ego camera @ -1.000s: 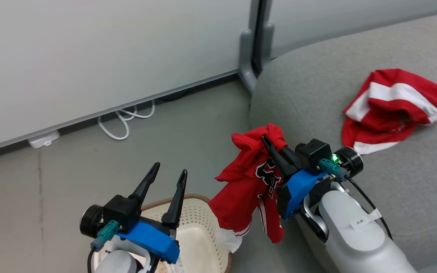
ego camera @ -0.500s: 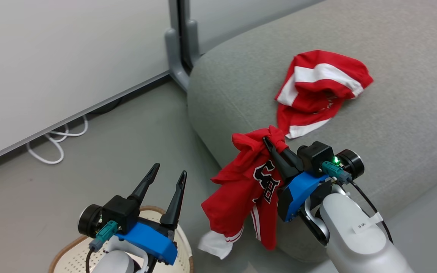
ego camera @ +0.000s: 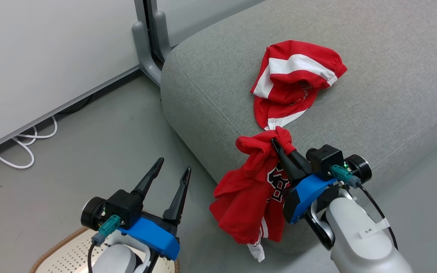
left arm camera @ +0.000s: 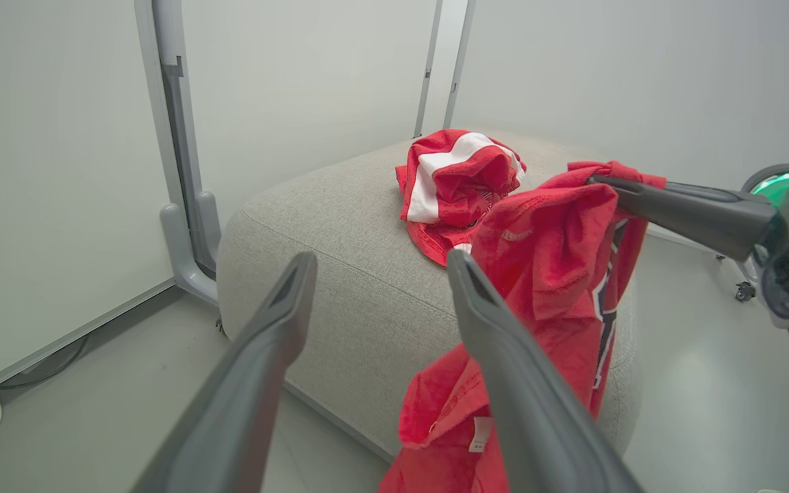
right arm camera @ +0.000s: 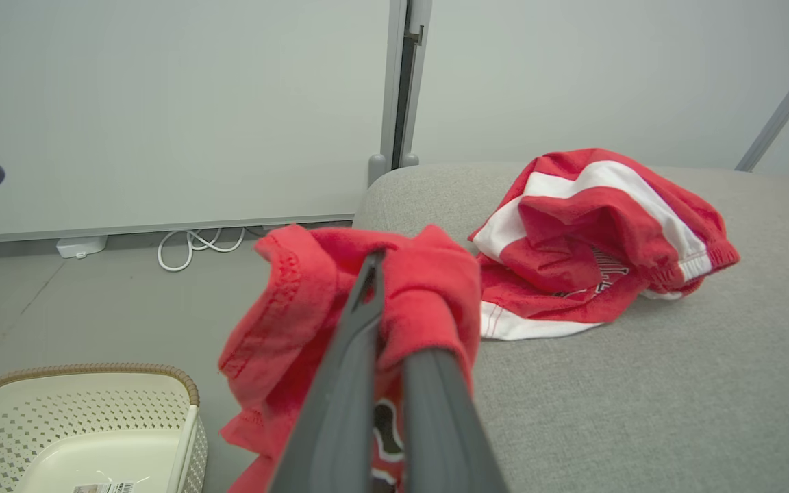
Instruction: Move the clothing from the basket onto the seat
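Head view, nearest part: the basket [ego camera: 65,254] stands on the floor [ego camera: 89,151] at the lower left, and what shows of its inside in the right wrist view holds no cloth. Above the basket hangs the left gripper [ego camera: 174,164], its two dark fingers spread wide with nothing between them. To the right, the right gripper [ego camera: 273,142] has its fingers pressed together on a bunched fold of the held garment [ego camera: 249,197]. This red cloth, with black and white print, hangs from the fingertips in front of the near side of the seat [ego camera: 218,94], and its white hem is low, close to the floor. The pinched fold is higher than the seat's front edge. Further back, the second garment [ego camera: 294,76], red with a broad white stripe, lies crumpled on top of the seat. Its white tip points toward the pinched fold; I cannot tell if the two touch. Behind the seat stands a pale wall panel [ego camera: 51,57].
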Controlling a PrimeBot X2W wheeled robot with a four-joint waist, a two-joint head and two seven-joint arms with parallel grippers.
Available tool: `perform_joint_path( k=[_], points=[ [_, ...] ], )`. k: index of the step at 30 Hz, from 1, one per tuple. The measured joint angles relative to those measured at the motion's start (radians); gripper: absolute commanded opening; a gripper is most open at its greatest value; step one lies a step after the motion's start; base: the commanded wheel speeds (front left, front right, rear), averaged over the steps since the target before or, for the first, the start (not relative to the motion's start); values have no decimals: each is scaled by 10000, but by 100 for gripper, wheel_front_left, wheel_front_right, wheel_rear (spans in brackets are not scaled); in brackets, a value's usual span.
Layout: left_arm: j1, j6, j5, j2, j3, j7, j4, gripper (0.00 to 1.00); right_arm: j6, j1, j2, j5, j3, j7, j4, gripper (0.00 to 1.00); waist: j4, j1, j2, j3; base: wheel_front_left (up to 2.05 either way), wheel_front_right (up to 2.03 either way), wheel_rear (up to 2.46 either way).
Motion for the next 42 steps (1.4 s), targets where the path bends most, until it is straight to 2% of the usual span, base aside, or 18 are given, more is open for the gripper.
perform_joint_path(
  k=[11, 17, 21, 25, 34, 37, 42],
  points=[
    [-96, 0, -23, 151, 0, 0, -40, 100, 0, -62, 2, -29, -119, 2, -121, 0, -3, 0, 0, 243, 0, 0, 0],
    [-283, 0, 165, 554, 88, 0, -293, 100, 0, -1564, -123, 299, -573, 836, -449, 0, -16, 0, 0, 828, 0, 0, 0],
    [-758, -2, 330, 848, 44, 0, -541, 100, 0, -3045, -844, 520, -1068, 1593, -984, 0, 35, 0, 0, 1440, 0, 0, 0],
    [-1195, 0, 435, 1141, -69, 0, -811, 100, 0, -4458, -1858, 838, -1776, 2236, -1549, 0, 165, 1, 0, 2141, 0, 0, 0],
    [-2263, -2, 598, 1701, -589, 0, -1526, 100, 0, -6331, -4389, 1085, -4153, 3266, -2972, 0, 810, 2, 0, 3806, 0, 0, 0],
    [-2498, -2, 658, 1864, -648, 27, -1797, 100, 0, -6465, -4738, 1066, -4842, 3244, -3131, 0, 1111, 2, -1, 4331, 0, 0, 0],
    [-2801, 2, 788, 2013, -658, 84, -2230, 100, 2, -5901, -4834, 880, -5440, 2930, -2686, 0, 1628, 2, -1, 5113, 0, 0, 0]
  ],
)
